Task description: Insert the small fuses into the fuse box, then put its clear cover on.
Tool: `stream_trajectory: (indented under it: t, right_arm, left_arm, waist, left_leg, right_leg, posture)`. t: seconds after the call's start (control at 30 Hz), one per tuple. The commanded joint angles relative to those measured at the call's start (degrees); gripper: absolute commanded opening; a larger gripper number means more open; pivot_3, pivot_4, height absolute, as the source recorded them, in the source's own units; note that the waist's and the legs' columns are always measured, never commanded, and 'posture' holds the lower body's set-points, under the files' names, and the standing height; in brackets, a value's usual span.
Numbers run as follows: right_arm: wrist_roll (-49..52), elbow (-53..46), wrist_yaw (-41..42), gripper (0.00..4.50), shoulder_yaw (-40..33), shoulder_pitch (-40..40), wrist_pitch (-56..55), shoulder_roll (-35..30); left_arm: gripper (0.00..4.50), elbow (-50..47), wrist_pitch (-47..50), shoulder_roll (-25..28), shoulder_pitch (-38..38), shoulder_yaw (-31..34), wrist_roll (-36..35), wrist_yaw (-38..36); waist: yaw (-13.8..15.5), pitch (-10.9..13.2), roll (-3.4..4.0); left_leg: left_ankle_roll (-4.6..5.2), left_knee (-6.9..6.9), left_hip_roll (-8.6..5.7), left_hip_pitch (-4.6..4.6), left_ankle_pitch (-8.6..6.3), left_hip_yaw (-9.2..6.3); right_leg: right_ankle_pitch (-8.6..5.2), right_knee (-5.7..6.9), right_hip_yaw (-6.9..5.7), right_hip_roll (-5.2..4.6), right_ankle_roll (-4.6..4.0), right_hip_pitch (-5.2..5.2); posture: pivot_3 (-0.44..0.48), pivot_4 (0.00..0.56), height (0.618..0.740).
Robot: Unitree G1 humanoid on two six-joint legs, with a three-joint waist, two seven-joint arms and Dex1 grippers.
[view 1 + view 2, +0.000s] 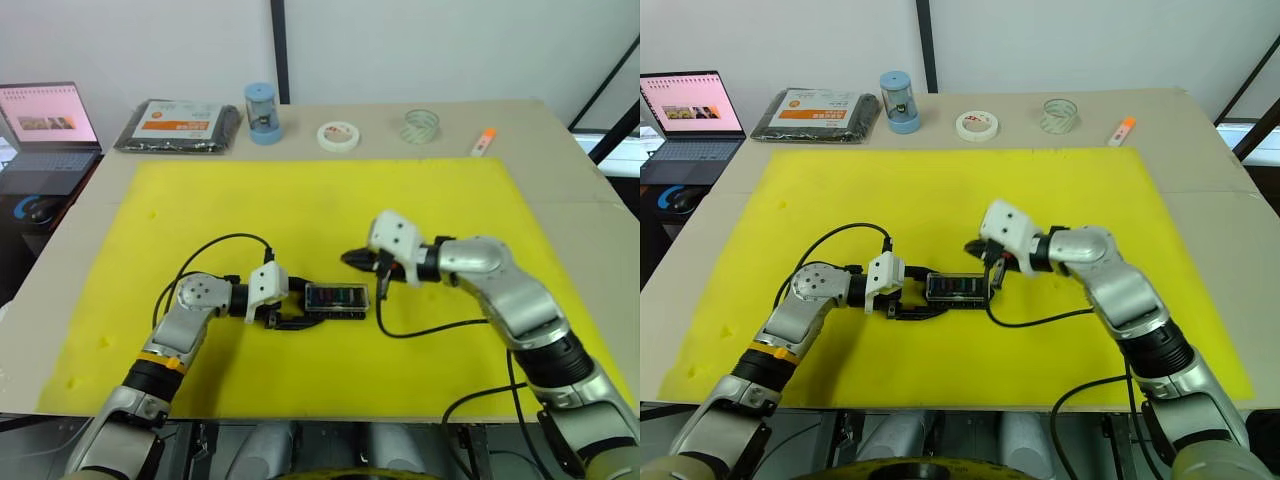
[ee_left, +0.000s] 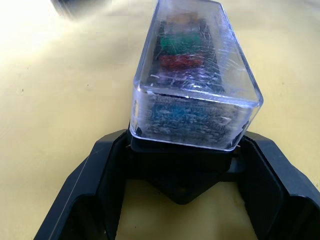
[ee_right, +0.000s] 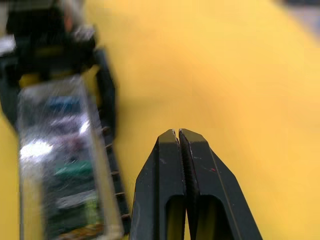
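Left claw (image 1: 300, 318) clamping fuse box (image 2: 182, 165) at frame centre; clear cover (image 2: 195, 75) sitting over small fuses (image 2: 181, 50); right claw (image 3: 179, 137) together, empty; task looking nearly finished.

A yellow mat (image 1: 330, 200) covers most of a pale tabletop (image 1: 560, 170) beneath plain white walls (image 1: 150, 45), bright even light falling across it. An open laptop (image 1: 45, 125) glows at ten o'clock on a dark side stand, while a dark vertical post (image 1: 279, 50) rises at twelve o'clock.
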Motion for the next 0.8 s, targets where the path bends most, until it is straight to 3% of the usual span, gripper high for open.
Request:
stream_trajectory:
  t: [0.03,0.17,0.27,0.67,0.8]
  right_arm:
    - [3.82,-2.53,2.56,0.05,-6.25,-0.47,-1.31,-2.48]
    - [4.89,-2.23,4.74,0.05,-11.11,1.55,-4.29,-6.61]
    - [6.62,-2.08,5.66,0.56,-13.57,3.16,-3.83,-8.43]
    - [15.04,-8.14,10.99,4.48,-19.65,13.43,-2.69,-12.65]
    - [15.69,-8.90,10.75,4.48,-19.94,14.45,-2.68,-13.17]
  left_arm:
    - [2.75,-1.34,4.32,-0.62,-0.82,1.31,-1.87,1.38]
    - [2.75,-0.03,4.59,-1.44,-2.69,2.30,-1.54,3.25]
    - [2.75,1.11,4.03,-1.47,-3.62,2.26,-1.38,3.05]
    - [2.75,11.13,-9.44,-2.69,-8.89,-1.06,3.26,-1.35]
    - [2.75,14.65,-13.08,-2.53,-10.37,-0.84,3.93,-3.08]
  waist:
    - [0.10,0.00,0.00]
    - [0.10,0.03,-0.01]
    - [-0.02,0.04,-0.02]
    - [0.11,0.07,-0.03]
    - [0.10,0.07,-0.03]
  left_leg:
    - [0.00,0.00,0.00,0.00,0.00,0.00]
    - [0.00,0.02,-0.03,-0.04,0.00,0.00]
    - [0.00,0.02,0.00,-0.02,0.00,0.01]
    - [0.00,0.02,0.00,-0.06,0.00,0.02]
    - [0.00,0.01,0.01,-0.05,0.00,0.02]
  right_leg:
    - [0.00,0.00,0.00,0.00,0.00,0.01]
    - [0.00,-0.02,-0.01,-0.01,0.00,0.01]
    - [0.00,0.00,-0.01,-0.01,0.00,0.01]
    - [0.00,-0.05,-0.01,-0.03,0.00,0.01]
    - [0.00,-0.04,-0.01,-0.03,0.00,0.01]
  posture:
    - [0.000,0.150,0.740]
    - [0.000,0.150,0.740]
    - [0.000,0.150,0.740]
    - [0.000,0.150,0.740]
    - [0.000,0.150,0.740]
